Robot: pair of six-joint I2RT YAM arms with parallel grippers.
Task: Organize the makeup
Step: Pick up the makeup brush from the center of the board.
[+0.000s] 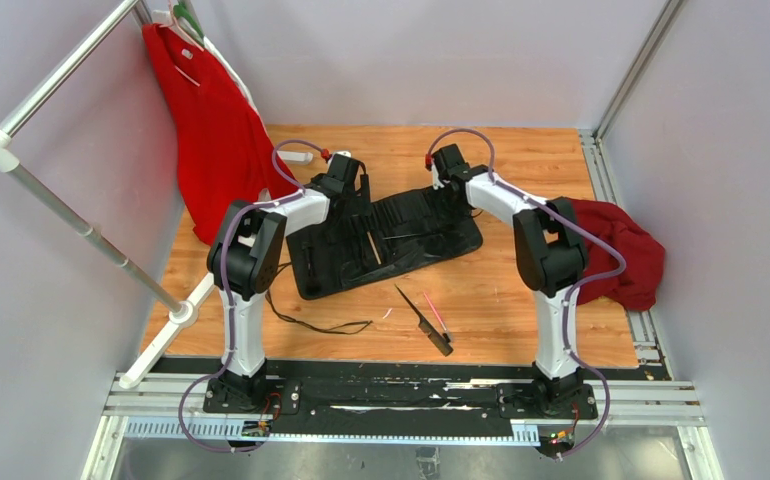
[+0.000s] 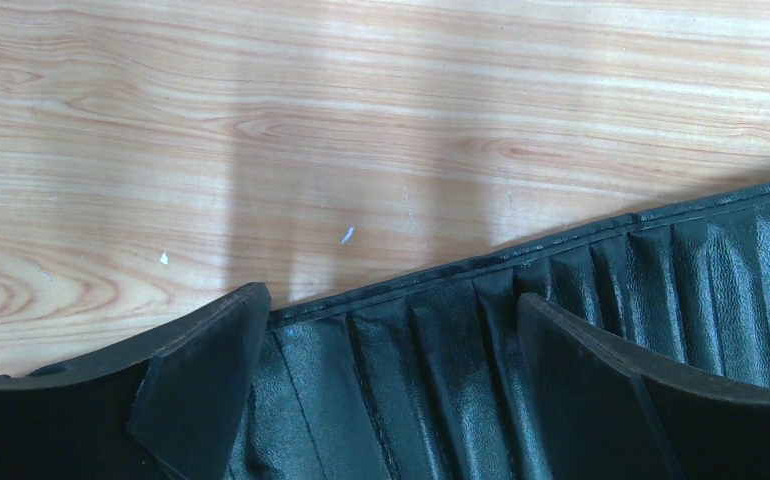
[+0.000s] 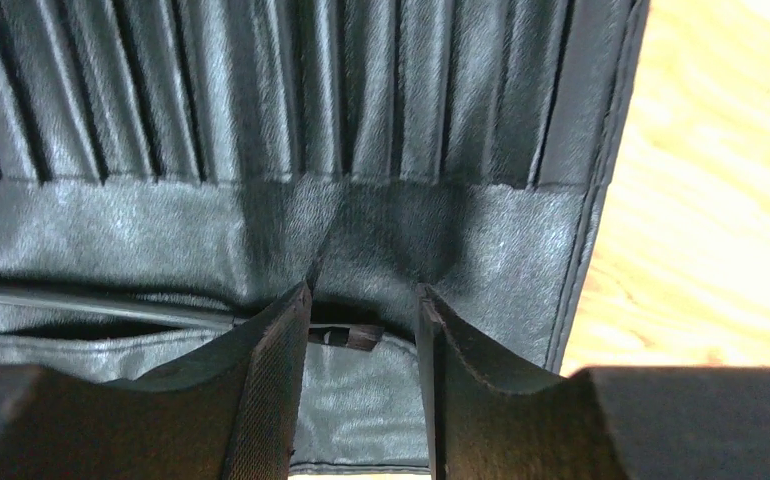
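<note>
Makeup tools (image 1: 421,317): slim, black, pink-accented.

Premises: a robot test cell in a laboratory, not a domestic room. Evidence: plain grey partition walls (image 1: 411,60) on three sides, met by an aluminium corner post (image 1: 641,62). A wood-grain tabletop (image 1: 521,320) is edged by aluminium rails (image 1: 361,434). A left arm (image 1: 251,250) and a right arm (image 1: 546,250) are bolted to a black base plate (image 1: 401,392), with purple cables (image 1: 461,133) exposed. A white clothes rail (image 1: 61,210) carrying a red garment (image 1: 211,140) stands at the left.
</note>
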